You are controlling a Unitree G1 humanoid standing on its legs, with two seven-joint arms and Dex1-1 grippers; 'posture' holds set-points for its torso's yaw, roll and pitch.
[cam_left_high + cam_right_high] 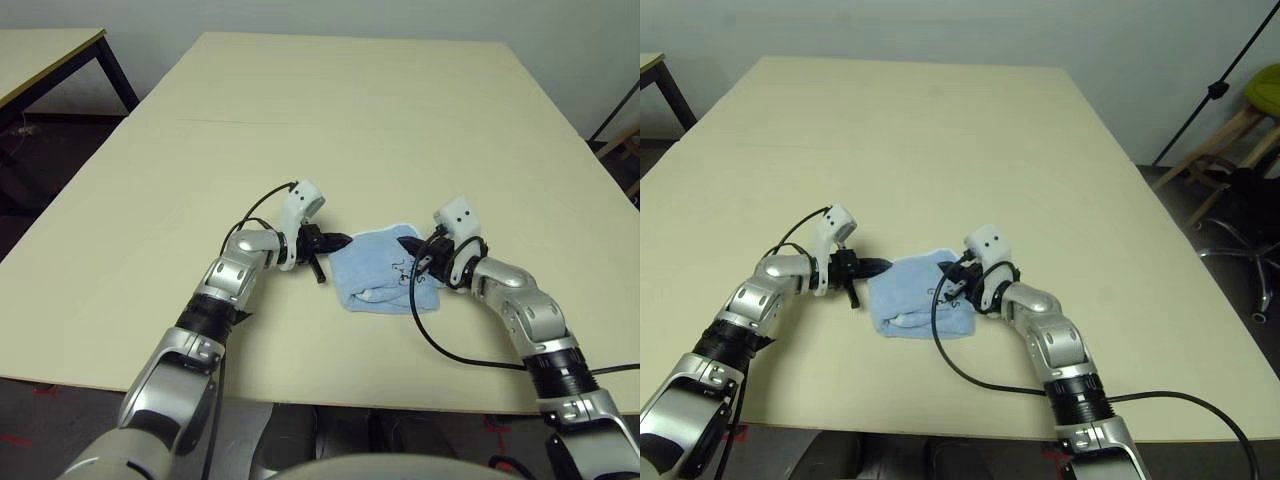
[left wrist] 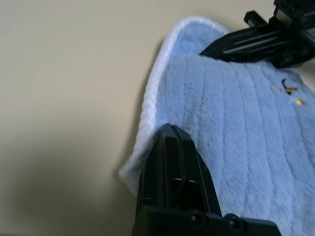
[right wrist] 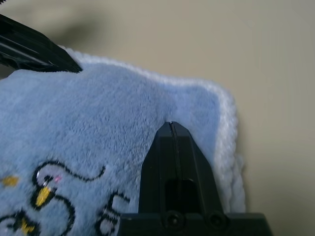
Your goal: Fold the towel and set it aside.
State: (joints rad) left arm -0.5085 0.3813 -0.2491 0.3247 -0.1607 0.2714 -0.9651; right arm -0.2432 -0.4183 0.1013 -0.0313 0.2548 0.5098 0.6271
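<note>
A wide table (image 1: 330, 110) carries the towel (image 1: 385, 270), folded small, near its near edge between both arms. The left gripper (image 1: 338, 241) touches the towel's left edge, fingers pressed together, pinching the cloth. The right gripper (image 1: 410, 243) rests on its far right corner, likewise closed on the cloth.

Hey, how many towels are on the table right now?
1. The light blue towel lies bunched on the table near its front edge, between the left tool and the right tool. Nothing else cloth-like shows.
</note>
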